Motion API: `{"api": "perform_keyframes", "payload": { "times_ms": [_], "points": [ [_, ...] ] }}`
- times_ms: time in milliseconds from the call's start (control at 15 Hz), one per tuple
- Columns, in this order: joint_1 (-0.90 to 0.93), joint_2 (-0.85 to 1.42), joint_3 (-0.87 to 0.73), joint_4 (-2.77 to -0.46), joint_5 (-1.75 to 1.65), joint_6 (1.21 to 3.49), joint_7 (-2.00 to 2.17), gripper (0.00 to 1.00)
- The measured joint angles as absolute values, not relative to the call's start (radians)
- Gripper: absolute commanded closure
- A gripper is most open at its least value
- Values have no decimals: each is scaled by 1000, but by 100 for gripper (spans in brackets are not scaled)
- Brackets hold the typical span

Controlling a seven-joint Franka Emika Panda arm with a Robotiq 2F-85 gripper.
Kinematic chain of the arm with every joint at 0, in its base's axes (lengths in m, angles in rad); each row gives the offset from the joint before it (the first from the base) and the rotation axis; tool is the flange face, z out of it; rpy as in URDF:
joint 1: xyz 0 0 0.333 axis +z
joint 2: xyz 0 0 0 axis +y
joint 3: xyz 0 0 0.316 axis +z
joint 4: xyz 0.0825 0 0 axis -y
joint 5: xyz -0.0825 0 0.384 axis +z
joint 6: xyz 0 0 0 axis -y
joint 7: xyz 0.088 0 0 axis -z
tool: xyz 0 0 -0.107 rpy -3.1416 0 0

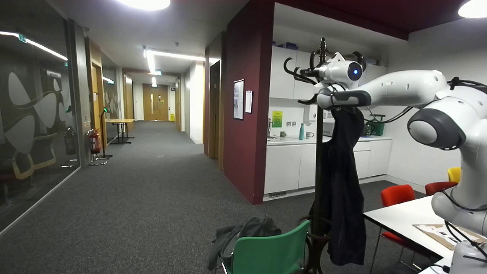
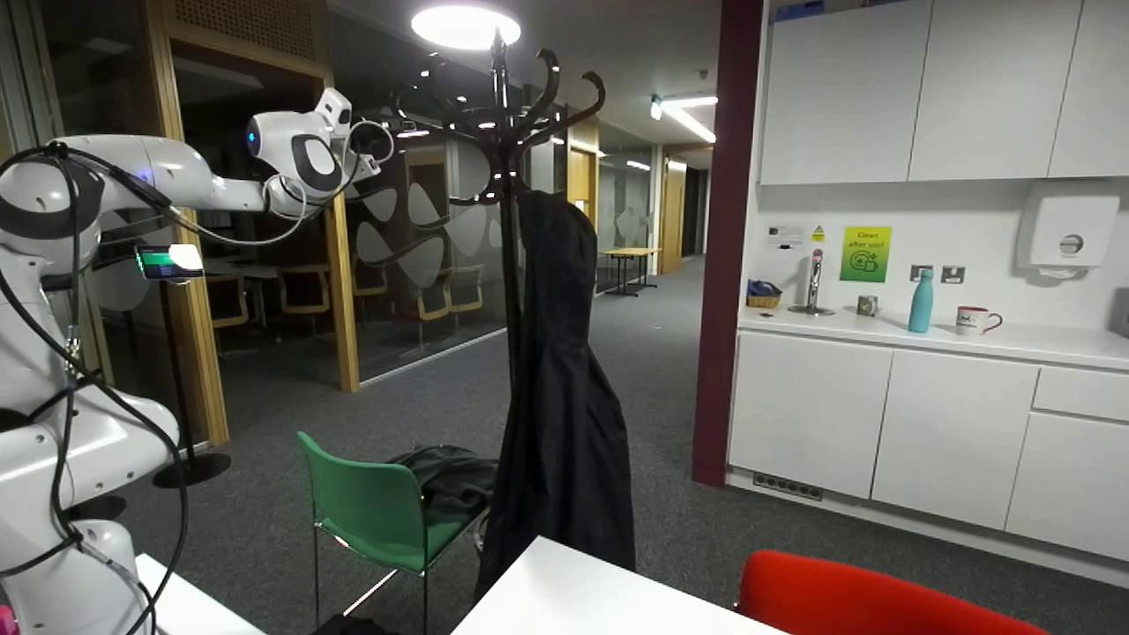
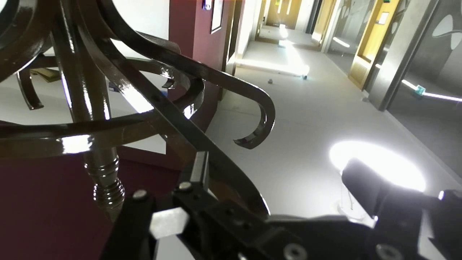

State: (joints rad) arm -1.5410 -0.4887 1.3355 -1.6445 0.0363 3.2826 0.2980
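The gripper (image 3: 279, 171) is released: its 2 fingers (image 3: 201, 168) stand well apart in the wrist view, at 9 and 3 o'clock of the gap. The brown coat stand (image 3: 86, 90) is the nearest thing, its pole at 10 o'clock from the gripper there and its crown at 3 o'clock from it in an exterior view. 1 hook (image 3: 225, 168) slants down into the gap as the wrist view shows it; whether it touches a finger, I cannot tell. Another hook (image 3: 269, 112) curls at 12 o'clock from the gripper, and a bright ceiling light (image 3: 393, 162) glares at 3 o'clock, partly behind a finger.

A black coat (image 2: 564, 397) hangs on the stand. From that coat, in an exterior view, a green chair (image 2: 366, 507) stands at 8 o'clock with dark cloth (image 2: 454, 481) heaped on its seat, a white table (image 2: 600, 600) at 6 o'clock, a red chair (image 2: 847, 595) at 4 o'clock and a worktop (image 2: 1041, 341) with a turquoise bottle (image 2: 921, 302) and a mug (image 2: 970, 320) at 3 o'clock. In an exterior view the white arm (image 1: 403, 89) reaches in from 3 o'clock.
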Motion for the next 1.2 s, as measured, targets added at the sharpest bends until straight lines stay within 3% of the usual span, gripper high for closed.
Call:
{"api": "perform_keyframes", "payload": {
  "times_ms": [667, 1200],
  "points": [
    [-1603, -504, 1413, -1608, 38, 3260, 298, 0],
    [-1354, -647, 1109, -1688, 128, 3166, 308, 0]
  ]
}}
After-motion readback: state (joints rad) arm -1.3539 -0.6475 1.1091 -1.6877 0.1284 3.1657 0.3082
